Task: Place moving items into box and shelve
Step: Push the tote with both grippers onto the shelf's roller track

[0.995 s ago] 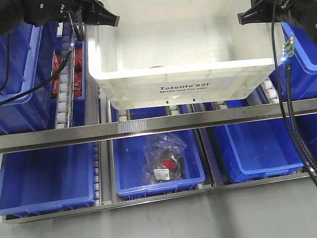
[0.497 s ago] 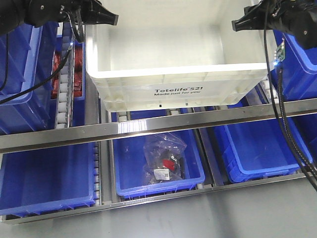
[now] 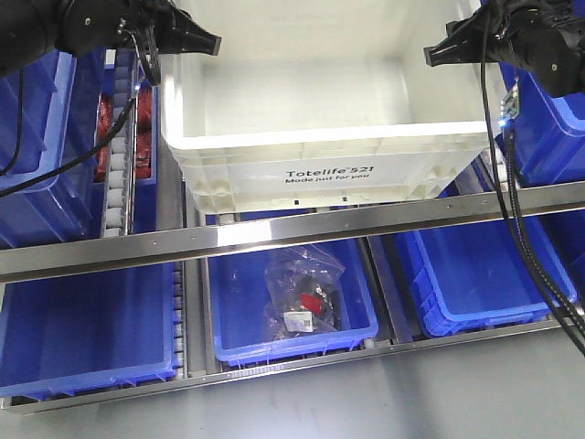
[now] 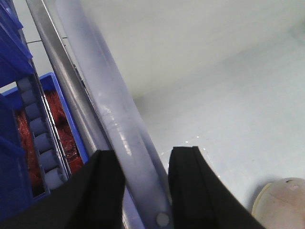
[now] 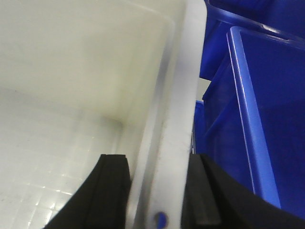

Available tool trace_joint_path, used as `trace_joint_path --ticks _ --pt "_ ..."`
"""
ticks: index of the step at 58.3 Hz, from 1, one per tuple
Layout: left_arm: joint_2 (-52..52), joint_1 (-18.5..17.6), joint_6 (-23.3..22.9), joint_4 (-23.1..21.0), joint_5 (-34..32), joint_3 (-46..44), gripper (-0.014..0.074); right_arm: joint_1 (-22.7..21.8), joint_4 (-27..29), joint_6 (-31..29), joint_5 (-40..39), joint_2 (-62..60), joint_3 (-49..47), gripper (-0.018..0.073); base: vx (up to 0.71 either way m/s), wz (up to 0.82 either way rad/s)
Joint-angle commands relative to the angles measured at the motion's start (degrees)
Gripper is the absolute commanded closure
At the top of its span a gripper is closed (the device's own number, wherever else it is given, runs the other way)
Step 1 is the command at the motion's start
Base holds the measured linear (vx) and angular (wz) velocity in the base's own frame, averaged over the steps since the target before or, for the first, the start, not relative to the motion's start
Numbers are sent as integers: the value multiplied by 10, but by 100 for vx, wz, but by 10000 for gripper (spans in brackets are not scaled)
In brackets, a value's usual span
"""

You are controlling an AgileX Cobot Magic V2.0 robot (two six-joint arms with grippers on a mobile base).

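Shelf rack of steel rails, two tiers in view, roller tracks between lanes.

One large white ribbed plastic crate, thick rim, black print "Totelife 521 Made just for you" on its near wall. It sits on the upper tier, middle lane, near wall above the front rail. Interior mostly bare and pale in the front view.

Blue plastic bins: three on the lower tier, left, middle, right. More blue bins on the upper tier at both sides of the crate, left and right; exact count there cannot be told. A narrow blue tray with red contents lies left of the crate, beside a roller track.

Two black arms. Left hand straddles the crate's left rim, one finger outside, one inside, pinching the rim. Right hand straddles the right rim the same way, fingers pressed to either face of the wall. Black cables hang from the right arm across the right bins and rail.

One clear crinkled bag with red and dark contents in the middle lower bin.

One pale cream-yellow round item on the crate floor, near the left wall, seen only in the left wrist view, cut by the frame edge. The second round item is not visible.
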Motion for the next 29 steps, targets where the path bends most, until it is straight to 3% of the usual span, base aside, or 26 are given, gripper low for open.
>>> trace_joint_path --ticks 1,16,29 --pt "-33 -30 15 -27 -163 -28 593 28 -16 -22 -152 -39 -29 560 0 0" --pt "-24 -30 15 -27 -163 -28 559 28 -19 -25 -164 -38 -29 559 0 0" --pt "-24 -30 15 -27 -164 -28 419 28 -18 -25 -168 -38 -29 536 0 0"
